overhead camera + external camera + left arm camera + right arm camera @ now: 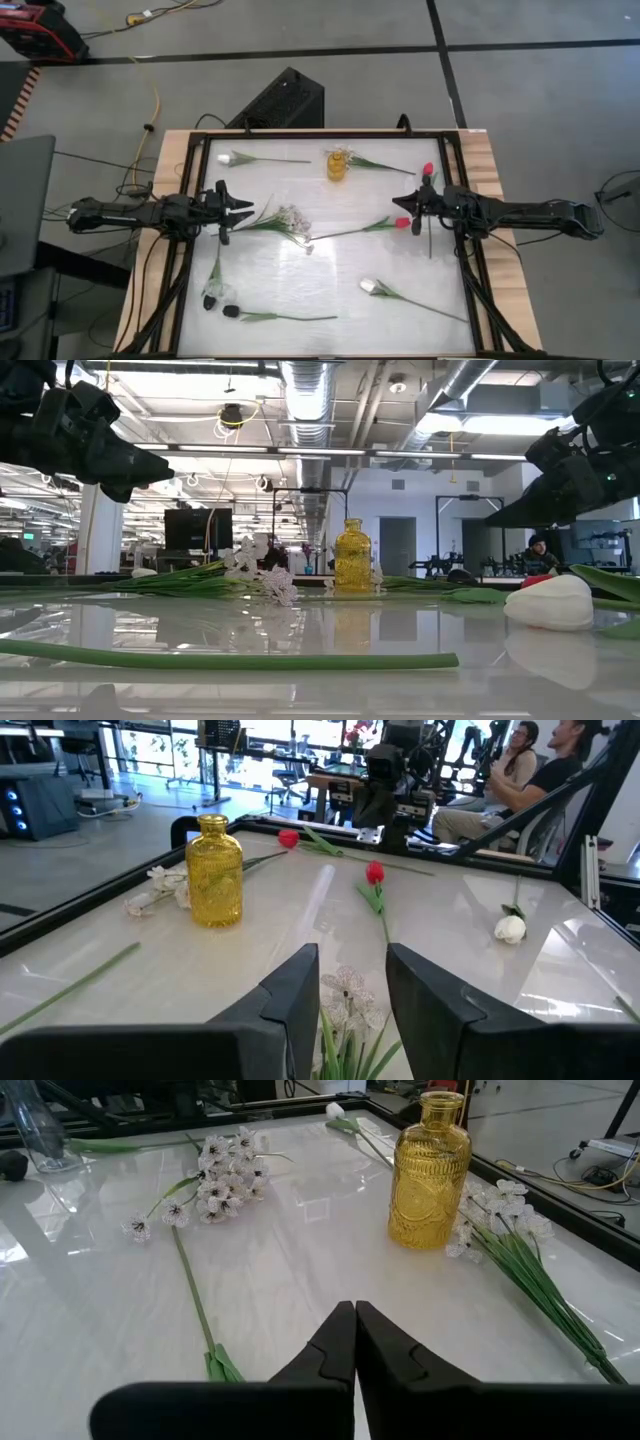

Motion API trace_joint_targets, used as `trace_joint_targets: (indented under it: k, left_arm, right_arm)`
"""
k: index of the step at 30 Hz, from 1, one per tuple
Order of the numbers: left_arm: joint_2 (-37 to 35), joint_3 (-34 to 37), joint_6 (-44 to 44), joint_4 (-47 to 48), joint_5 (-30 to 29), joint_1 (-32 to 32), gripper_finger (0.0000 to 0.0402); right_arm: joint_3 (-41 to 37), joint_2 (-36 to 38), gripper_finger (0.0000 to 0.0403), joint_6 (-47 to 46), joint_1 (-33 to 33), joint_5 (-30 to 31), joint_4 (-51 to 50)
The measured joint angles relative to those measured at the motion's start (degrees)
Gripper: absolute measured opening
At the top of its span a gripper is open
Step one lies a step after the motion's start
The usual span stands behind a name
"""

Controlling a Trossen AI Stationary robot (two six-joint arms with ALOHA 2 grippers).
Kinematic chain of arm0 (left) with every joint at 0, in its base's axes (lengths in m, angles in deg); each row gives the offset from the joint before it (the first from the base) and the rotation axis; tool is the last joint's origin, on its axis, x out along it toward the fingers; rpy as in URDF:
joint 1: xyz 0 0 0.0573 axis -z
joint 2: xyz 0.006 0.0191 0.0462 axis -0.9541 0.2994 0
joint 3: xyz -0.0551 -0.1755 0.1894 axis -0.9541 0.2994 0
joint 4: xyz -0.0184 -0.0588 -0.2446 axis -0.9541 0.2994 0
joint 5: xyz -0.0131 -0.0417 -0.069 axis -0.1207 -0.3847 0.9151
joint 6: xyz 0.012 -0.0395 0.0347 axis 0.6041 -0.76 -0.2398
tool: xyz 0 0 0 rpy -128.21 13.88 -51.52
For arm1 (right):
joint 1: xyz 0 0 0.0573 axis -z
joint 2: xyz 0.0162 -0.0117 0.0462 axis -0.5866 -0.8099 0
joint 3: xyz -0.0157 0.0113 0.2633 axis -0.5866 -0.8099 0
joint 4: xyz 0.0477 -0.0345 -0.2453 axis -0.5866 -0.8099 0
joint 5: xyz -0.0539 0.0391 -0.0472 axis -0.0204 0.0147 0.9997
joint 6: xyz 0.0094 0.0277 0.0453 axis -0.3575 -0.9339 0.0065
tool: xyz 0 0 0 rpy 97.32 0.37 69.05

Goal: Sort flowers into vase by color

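The small squat vase (339, 165) of ribbed, translucent yellow-amber glass stands upright with a short neck, in the upper middle of the high view, on the white glossy table top (330, 280). No stem stands in it. Just to its right, a spray of tiny white blossoms (500, 1210) on green stems lies flat on the table.

Thin green-stemmed artificial flowers lie scattered flat. A white tulip bud (224, 157) is at upper left. A second spray of tiny white blossoms (290, 220) lies left of centre. A red tulip bud (402, 223) lies right of centre, and another red tulip bud (428, 169) is at upper right. A second white tulip bud (369, 287) is at lower right, and two black tulip buds (231, 311) lie at lower left.

The left gripper (247, 211) hovers at middle left with its dark fingers parted and nothing between them. The right gripper (397, 208) hovers at middle right beside the nearer red bud, its fingers pressed together on nothing.
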State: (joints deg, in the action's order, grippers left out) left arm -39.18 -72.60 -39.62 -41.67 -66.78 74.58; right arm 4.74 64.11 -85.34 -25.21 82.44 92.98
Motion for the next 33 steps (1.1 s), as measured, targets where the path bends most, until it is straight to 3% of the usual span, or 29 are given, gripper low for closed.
trace_joint_targets:
  k: [25, 33]
  left_arm:
    - [-0.02, 0.01, -0.16, -0.32, -0.64, 0.02, 0.0107]
    - [-0.02, 0.01, -9.61, -0.91, -0.93, 0.02, 0.0107]
  right_arm:
    - [0.01, 0.0, 0.0033, 0.0, 0.01, -0.01, -0.02]
    - [0.01, 0.0, 0.0033, 3.32, 0.02, 0.02, 1.48]
